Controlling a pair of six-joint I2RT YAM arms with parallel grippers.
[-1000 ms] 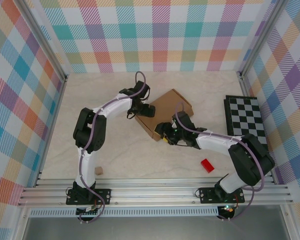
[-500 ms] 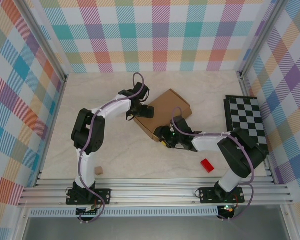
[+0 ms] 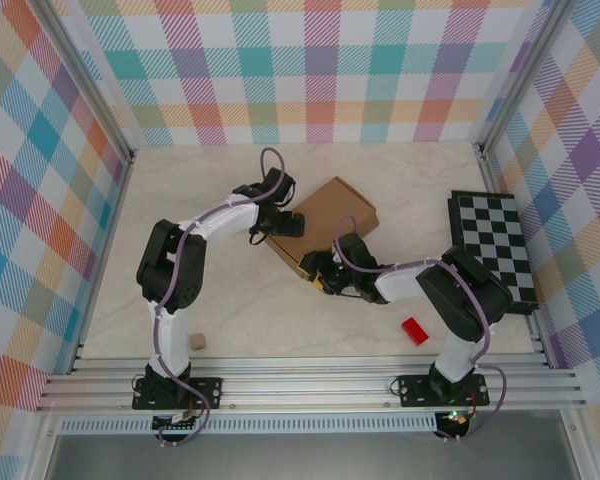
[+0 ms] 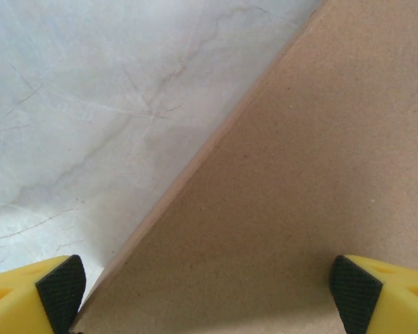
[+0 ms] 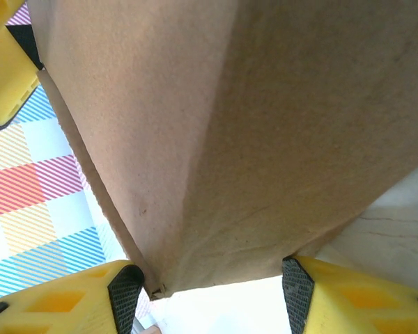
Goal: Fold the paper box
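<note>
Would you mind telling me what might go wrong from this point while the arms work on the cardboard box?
1. The right gripper appears to pinch only a corner of the paper box, so the cardboard could slip out or crease there.
2. The left gripper is open over a panel, close to its edge. Pressing down there might slide the box across the table instead of folding it.

Matt, fibrous cardboard paper box (image 4: pixel 299 174)
</note>
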